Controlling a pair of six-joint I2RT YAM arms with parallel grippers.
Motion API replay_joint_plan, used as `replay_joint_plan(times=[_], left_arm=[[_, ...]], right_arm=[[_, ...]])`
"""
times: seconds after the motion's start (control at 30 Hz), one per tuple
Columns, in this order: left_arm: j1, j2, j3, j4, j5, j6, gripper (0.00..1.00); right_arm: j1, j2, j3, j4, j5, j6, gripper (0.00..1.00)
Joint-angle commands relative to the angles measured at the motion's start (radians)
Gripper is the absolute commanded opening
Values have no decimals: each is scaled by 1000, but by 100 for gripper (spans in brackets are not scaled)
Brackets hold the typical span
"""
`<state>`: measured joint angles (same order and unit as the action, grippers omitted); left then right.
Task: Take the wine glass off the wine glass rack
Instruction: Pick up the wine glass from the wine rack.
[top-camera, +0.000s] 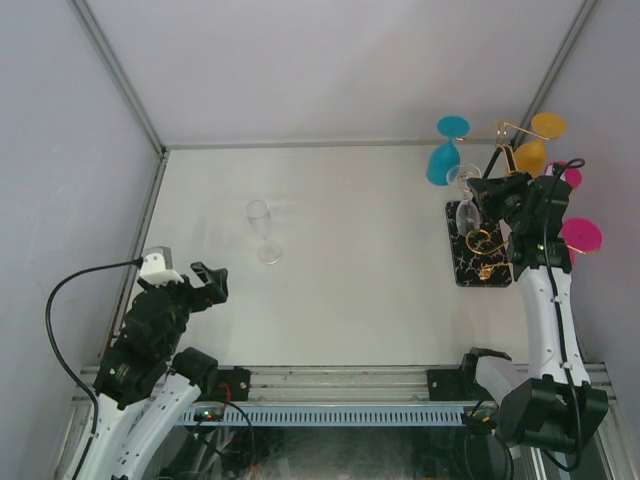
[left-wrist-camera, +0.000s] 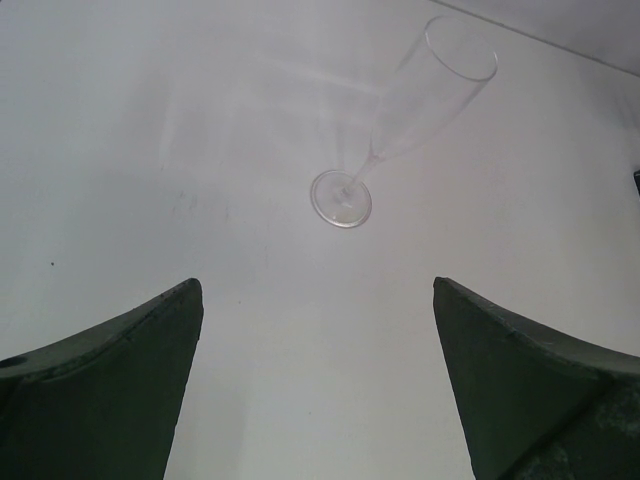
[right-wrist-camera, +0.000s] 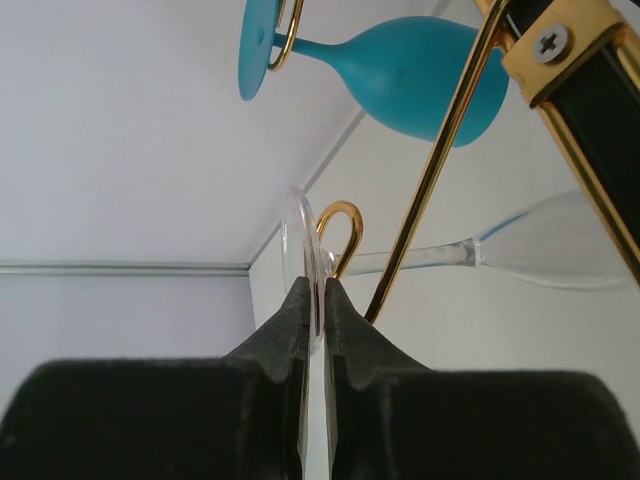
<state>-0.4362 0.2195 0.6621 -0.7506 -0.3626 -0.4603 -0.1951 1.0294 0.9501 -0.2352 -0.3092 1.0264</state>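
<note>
The gold wire wine glass rack (top-camera: 497, 140) stands on its black marbled base (top-camera: 470, 262) at the right. A clear wine glass (top-camera: 465, 195) hangs upside down from a curled gold loop (right-wrist-camera: 342, 222). My right gripper (right-wrist-camera: 316, 290) is shut on the thin round foot of this clear glass (right-wrist-camera: 298, 250); its stem (right-wrist-camera: 420, 258) runs right past a gold arm. A teal glass (right-wrist-camera: 410, 70) hangs above it. My left gripper (left-wrist-camera: 318, 300) is open and empty, high over the table at the left.
A clear flute glass (top-camera: 262, 232) stands on the table left of centre, ahead of the left gripper (left-wrist-camera: 400, 115). Yellow (top-camera: 540, 140) and pink (top-camera: 580, 235) glasses hang on the rack's far arms. White walls close in on both sides.
</note>
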Motion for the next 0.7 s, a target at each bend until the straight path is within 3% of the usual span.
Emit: replay_joint_plan(times=[0.0,0.1,0.27,0.67], left_arm=[[5,15,37,8,-68,14,100],[5,-2,66,1,-140,14,100],[5,-56,2,23,-127,-34,99],[5,-42,17,-45,-170,-44,99]], right_arm=[[-6,-50,3,64,18,40,0],[-13,-56,3,91,1,70,0],[-24,-53,3,104,-39,115,0],[-63,-43,24,58,-187,73,0]])
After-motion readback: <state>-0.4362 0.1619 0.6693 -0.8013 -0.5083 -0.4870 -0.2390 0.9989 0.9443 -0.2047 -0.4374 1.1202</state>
